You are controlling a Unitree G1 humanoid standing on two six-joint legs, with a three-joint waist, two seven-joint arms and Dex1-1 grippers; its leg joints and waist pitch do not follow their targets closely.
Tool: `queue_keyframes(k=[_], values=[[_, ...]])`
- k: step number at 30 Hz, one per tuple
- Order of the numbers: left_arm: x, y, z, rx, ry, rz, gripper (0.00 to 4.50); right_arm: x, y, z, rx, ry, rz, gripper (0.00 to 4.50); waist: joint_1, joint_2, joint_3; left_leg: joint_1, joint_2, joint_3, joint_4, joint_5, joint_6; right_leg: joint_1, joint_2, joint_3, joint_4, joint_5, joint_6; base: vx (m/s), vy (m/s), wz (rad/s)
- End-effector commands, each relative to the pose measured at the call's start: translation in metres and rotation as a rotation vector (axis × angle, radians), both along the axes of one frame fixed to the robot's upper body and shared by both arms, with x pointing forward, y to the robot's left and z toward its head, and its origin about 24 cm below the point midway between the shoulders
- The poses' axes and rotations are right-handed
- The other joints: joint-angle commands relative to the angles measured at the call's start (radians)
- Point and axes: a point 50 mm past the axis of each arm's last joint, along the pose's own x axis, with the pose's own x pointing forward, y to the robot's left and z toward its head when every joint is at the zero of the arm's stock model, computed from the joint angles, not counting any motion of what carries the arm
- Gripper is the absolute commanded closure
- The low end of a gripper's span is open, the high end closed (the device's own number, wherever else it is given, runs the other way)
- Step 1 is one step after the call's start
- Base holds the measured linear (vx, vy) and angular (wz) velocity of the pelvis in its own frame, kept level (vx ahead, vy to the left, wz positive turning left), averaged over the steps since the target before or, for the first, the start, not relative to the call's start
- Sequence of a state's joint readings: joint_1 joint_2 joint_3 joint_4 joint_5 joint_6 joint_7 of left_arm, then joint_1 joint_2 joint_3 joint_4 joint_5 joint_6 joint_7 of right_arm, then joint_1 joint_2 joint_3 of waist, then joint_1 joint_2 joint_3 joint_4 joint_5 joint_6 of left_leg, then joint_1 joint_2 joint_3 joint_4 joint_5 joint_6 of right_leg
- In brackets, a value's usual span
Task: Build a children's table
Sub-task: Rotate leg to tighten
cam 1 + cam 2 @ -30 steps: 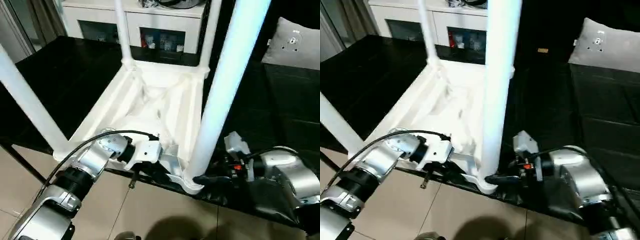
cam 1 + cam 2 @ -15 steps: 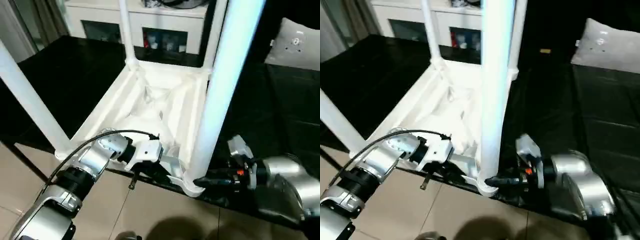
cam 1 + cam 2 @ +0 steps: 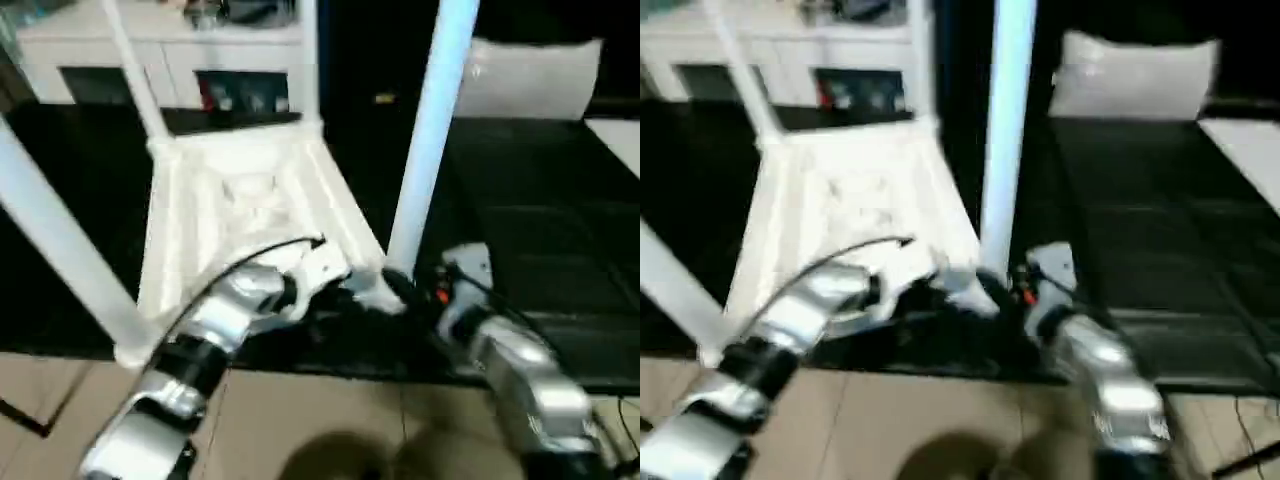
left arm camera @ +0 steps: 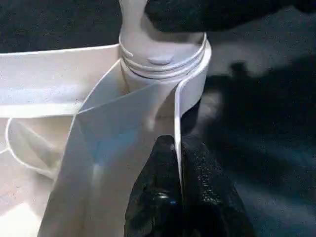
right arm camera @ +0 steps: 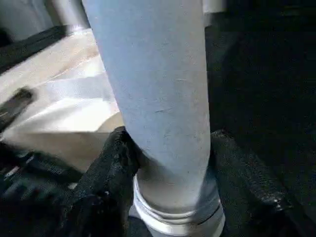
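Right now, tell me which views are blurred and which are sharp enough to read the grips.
Both eye views are smeared by motion, so the arms and the leg look soft. The left wrist view is crisp: the left gripper pinches a thin rib of the tabletop below the corner socket. The right wrist view is fairly sharp: the right gripper straddles the leg's base.

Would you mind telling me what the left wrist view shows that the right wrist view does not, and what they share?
The left wrist view alone shows the left gripper pinched shut on the thin edge wall of the tabletop, just below the corner socket. The right wrist view alone shows the right gripper with one finger on each side of the leg, low on its shaft. Both share that leg's ringed foot seated in the same corner socket, over the black surface.
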State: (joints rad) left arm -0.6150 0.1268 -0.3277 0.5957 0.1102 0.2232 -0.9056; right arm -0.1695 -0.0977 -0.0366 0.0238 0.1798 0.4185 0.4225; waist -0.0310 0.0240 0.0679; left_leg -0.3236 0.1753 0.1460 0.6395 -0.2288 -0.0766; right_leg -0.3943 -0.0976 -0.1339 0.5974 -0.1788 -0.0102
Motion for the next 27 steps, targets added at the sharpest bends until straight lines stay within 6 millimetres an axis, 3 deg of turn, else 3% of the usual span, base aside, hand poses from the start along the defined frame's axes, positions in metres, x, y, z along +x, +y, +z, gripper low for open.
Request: queue_keyframes(k=[1, 2, 3, 4, 5, 6, 9, 12, 14, 16, 17, 19, 21, 23, 26, 27], values=[[-0.003, -0.041, 0.020, -0.113, -0.061, -0.056, 4.50, 0.010, 0.028, 0.001, 0.028, 0.010, -0.012, 2.52, -0.003, -0.026, -0.050, -0.004, -0.043, 0.010, 0.028, -0.212, 0.032, 0.028, -0.117, -0.007, -0.221, -1.058, 0.128, 0.080, 0.028, -0.35], [-0.002, -0.044, 0.020, -0.110, -0.073, -0.026, 4.50, 0.012, 0.031, 0.001, 0.032, 0.009, -0.022, 2.52, -0.001, 0.000, -0.066, -0.081, 0.016, -0.033, -0.056, -0.194, 0.037, 0.108, -0.114, -0.017, -0.151, -0.795, 0.125, 0.095, 0.053, -0.28], [-0.002, -0.045, 0.020, -0.107, -0.080, -0.013, 4.50, 0.013, 0.033, 0.001, 0.027, 0.000, -0.018, 2.52, -0.001, 0.026, -0.075, -0.058, 0.046, -0.055, -0.079, -0.244, 0.029, 0.089, -0.091, -0.020, -0.146, -0.607, 0.094, 0.095, 0.053, -0.28], [-0.001, -0.045, 0.019, -0.098, -0.091, 0.002, 4.50, 0.013, 0.033, 0.002, 0.011, -0.024, -0.011, 2.52, -0.007, 0.029, -0.073, -0.052, 0.049, -0.058, -0.085, -0.267, 0.029, 0.082, -0.088, -0.019, -0.143, -0.532, 0.061, 0.000, 0.000, 0.00], [0.000, -0.044, 0.019, -0.091, -0.098, 0.010, 4.50, 0.013, 0.034, 0.002, -0.003, -0.040, -0.007, 1.97, -0.007, 0.026, -0.069, -0.037, 0.045, -0.050, -0.092, -0.308, 0.030, 0.069, -0.081, -0.019, -0.146, -0.464, 0.003, 0.000, 0.000, 0.00], [0.002, -0.038, 0.017, -0.072, -0.115, 0.026, 4.50, 0.011, 0.032, 0.005, 0.019, -0.074, 0.001, 1.84, -0.009, 0.022, -0.067, -0.034, 0.038, -0.043, -0.094, -0.312, 0.038, 0.068, -0.080, -0.018, -0.147, -0.462, -0.032, 0.000, 0.000, 0.00], [0.003, -0.034, 0.017, -0.064, -0.121, 0.031, 4.50, 0.010, 0.028, 0.007, 0.020, -0.096, 0.012, 1.64, -0.012, 0.026, -0.072, -0.049, 0.046, -0.045, -0.100, -0.272, 0.061, 0.075, -0.086, -0.007, -0.131, -0.409, -0.073, 0.000, 0.000, 0.00], [0.005, -0.017, 0.016, -0.046, -0.140, 0.025, 4.50, 0.006, 0.008, 0.011, -0.022, -0.166, 0.069, 1.36, -0.005, 0.017, -0.077, -0.047, 0.048, -0.038, -0.101, -0.236, 0.089, 0.071, -0.085, 0.006, -0.120, -0.354, -0.106, 0.000, 0.000, 0.00], [0.004, -0.010, 0.015, -0.043, -0.132, 0.020, 4.50, 0.004, -0.002, 0.012, -0.034, -0.181, 0.097, 1.30, -0.002, 0.015, -0.079, -0.050, 0.045, -0.034, -0.098, -0.211, 0.102, 0.074, -0.089, 0.008, -0.117, -0.347, -0.116, 0.000, 0.000, 0.00], [0.002, 0.000, 0.014, -0.031, -0.127, -0.018, 4.50, 0.000, -0.015, 0.016, -0.045, -0.200, 0.187, 0.99, 0.004, 0.016, -0.083, -0.056, 0.046, -0.033, -0.095, -0.131, 0.129, 0.077, -0.088, 0.011, -0.109, -0.291, -0.131, 0.000, 0.000, 0.00], [0.001, 0.004, 0.013, -0.025, -0.123, -0.031, 4.50, -0.002, -0.020, 0.018, -0.051, -0.206, 0.227, 0.92, 0.010, 0.011, -0.085, -0.057, 0.048, -0.032, -0.091, -0.102, 0.146, 0.077, -0.088, 0.014, -0.101, -0.255, -0.139, 0.000, 0.000, 0.00], [-0.002, 0.013, 0.010, -0.010, -0.116, -0.067, 4.50, -0.008, -0.028, 0.021, -0.059, -0.206, 0.341, 0.92, 0.023, 0.011, -0.089, -0.060, 0.048, -0.030, -0.087, -0.062, 0.170, 0.080, -0.088, 0.018, -0.088, -0.199, -0.154, 0.000, 0.000, 0.00], [-0.006, 0.024, 0.008, -0.002, -0.097, -0.113, 4.50, -0.012, -0.036, 0.024, -0.062, -0.192, 0.452, 0.56, 0.033, 0.006, -0.092, -0.064, 0.045, -0.027, -0.082, -0.023, 0.198, 0.080, -0.086, 0.018, -0.081, -0.172, -0.157, 0.000, 0.000, 0.00], [-0.010, 0.033, 0.007, 0.008, -0.082, -0.162, 4.50, -0.013, -0.040, 0.027, -0.064, -0.171, 0.535, 0.50, 0.039, 0.001, -0.089, -0.064, 0.044, -0.024, -0.082, -0.018, 0.200, 0.074, -0.082, 0.019, -0.082, -0.197, -0.150, 0.000, 0.000, 0.00], [-0.019, 0.045, 0.006, 0.036, -0.053, -0.267, 4.50, -0.013, -0.043, 0.030, -0.082, -0.141, 0.653, 0.17, 0.047, -0.003, -0.083, -0.059, 0.047, -0.020, -0.089, -0.067, 0.174, 0.070, -0.080, 0.021, -0.091, -0.301, -0.128, 0.000, 0.000, 0.00], [-0.020, 0.048, 0.006, 0.045, -0.046, -0.285, 4.50, -0.013, -0.043, 0.030, -0.092, -0.142, 0.677, 0.17, 0.049, -0.001, -0.083, -0.049, 0.051, -0.019, -0.091, -0.084, 0.160, 0.063, -0.081, 0.025, -0.092, -0.322, -0.130, 0.000, 0.000, 0.00]])
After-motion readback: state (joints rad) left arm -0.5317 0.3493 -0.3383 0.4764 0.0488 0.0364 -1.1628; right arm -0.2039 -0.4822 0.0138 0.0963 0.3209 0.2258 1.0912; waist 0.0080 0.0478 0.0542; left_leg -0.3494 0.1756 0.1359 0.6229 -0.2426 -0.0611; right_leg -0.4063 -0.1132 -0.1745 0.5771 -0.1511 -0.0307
